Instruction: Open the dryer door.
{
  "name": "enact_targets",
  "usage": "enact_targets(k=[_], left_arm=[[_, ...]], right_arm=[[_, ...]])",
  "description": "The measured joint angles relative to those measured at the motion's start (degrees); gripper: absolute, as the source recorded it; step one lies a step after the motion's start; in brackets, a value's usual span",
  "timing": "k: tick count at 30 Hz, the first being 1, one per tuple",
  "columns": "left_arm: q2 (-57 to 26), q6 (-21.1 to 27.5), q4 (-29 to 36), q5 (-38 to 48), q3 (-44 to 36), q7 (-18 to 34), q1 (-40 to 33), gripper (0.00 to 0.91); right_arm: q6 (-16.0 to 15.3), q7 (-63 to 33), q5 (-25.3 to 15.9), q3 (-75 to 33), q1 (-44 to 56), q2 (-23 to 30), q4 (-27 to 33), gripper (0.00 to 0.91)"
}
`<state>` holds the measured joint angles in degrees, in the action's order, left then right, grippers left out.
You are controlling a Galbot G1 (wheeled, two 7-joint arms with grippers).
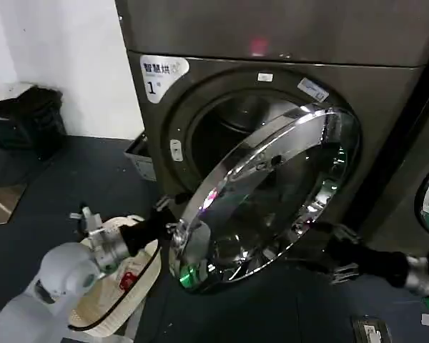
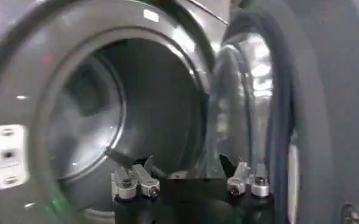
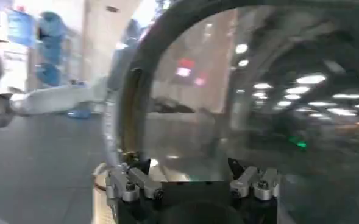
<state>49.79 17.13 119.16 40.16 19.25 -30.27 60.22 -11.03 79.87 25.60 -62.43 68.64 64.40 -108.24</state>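
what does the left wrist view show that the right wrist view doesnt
Left wrist view alone: the open drum opening, the latch plate on the dryer's front, and the grey inner side of the dryer door, with the left gripper open in front. Right wrist view alone: the door's tinted glass outer face and chrome rim, the left arm beyond it, and the open right gripper. Both show the swung-open dryer door.
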Motion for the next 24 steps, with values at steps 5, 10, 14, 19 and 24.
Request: enact_targets(k=[5, 10, 14, 19, 24], left_arm=[[-0.4, 0.1, 0.7, 0.1, -2.7, 0.0, -0.9, 0.907], [-0.6, 0.2, 1.4, 0.4, -5.3, 0.1, -2.1, 0.907], [-0.6, 0.5, 2.1, 0.7, -7.5, 0.1, -3.0, 0.907], [-0.7, 0.3, 2.4, 0.8, -10.7, 0.1, -4.1, 0.907], [-0.5, 0.0, 1.9, 0.8, -14.4, 0.3, -6.0, 0.907]], right_arm=[[0.2, -4.7, 1.1, -4.5, 1.1, 1.4, -1.2, 0.907], [0.7, -11.3, 2.0, -9.1, 2.7, 3.1, -2.7, 0.907], [1.3, -18.1, 1.8, -12.8, 4.3, 4.8, -4.4, 0.907], [1.1, -28.1, 1.8, -16.0, 6.2, 6.5, -6.3, 0.907], [-0.6, -40.5, 0.4, -18.6, 7.5, 7.4, -8.5, 0.907]])
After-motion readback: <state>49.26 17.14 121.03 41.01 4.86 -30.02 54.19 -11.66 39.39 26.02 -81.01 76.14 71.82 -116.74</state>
